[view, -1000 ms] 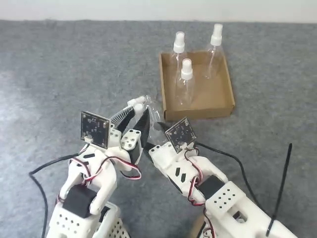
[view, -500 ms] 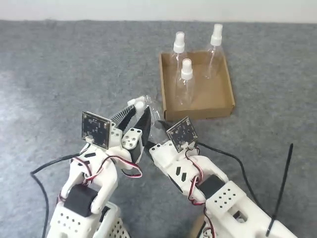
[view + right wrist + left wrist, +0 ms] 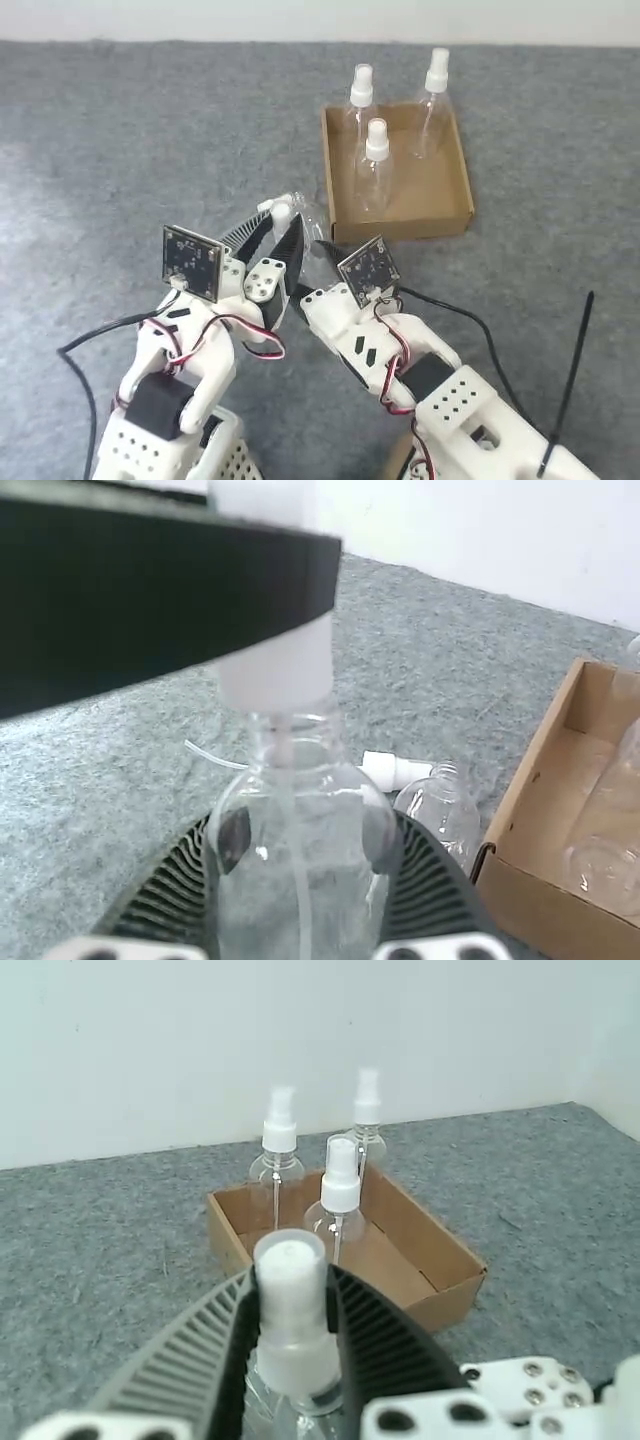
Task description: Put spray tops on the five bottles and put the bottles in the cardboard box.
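Your left gripper [image 3: 290, 1282] pinches a white spray top [image 3: 290, 1255] at the neck of the clear bottle [image 3: 290, 820], which your right gripper [image 3: 300, 890] clamps by its body, just off the near left corner of the cardboard box [image 3: 400, 228]. The grey tabletop [image 3: 120, 130] runs back to a white wall [image 3: 150, 1040].

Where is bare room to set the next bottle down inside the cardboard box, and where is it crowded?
The box floor is bare in its near right part. Three bottles fill the far side and left middle. The left gripper and right gripper crowd its near left corner outside.
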Controlling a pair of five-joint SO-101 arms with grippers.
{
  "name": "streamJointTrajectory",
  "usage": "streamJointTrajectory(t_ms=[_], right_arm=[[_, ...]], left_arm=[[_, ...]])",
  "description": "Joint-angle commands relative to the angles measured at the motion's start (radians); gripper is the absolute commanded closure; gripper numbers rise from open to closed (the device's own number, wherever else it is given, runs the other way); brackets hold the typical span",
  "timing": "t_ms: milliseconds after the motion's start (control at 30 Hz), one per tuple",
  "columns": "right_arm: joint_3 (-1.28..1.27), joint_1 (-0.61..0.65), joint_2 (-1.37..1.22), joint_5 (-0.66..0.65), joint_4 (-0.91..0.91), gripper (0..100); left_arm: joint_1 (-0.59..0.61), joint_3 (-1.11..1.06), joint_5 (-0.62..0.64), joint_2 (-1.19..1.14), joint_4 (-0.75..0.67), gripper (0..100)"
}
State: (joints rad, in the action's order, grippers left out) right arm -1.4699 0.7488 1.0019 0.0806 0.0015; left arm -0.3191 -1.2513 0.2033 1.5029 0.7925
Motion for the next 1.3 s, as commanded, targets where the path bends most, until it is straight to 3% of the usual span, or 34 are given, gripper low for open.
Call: streamJointTrajectory(t_ms=[0,200,433,1033,1267], right_arm=[[0.04,-0.028,0.062,0.011,-0.038,99.2],[0.037,-0.028,0.062,0.002,-0.058,99.2],[-0.046,0.015,0.054,-0.167,-0.24,99.2],[-0.054,0.019,0.062,-0.173,-0.242,99.2],[-0.055,0.019,0.062,-0.173,-0.239,99.2]], left_arm=[[-0.002,0.044,-0.009,-0.006,0.009,99],[-0.002,0.071,-0.008,-0.006,0.017,99],[-0.002,0.094,-0.008,-0.003,0.031,99],[-0.04,0.087,-0.014,-0.005,0.115,99],[0.063,0.062,-0.015,-0.006,0.101,99]])
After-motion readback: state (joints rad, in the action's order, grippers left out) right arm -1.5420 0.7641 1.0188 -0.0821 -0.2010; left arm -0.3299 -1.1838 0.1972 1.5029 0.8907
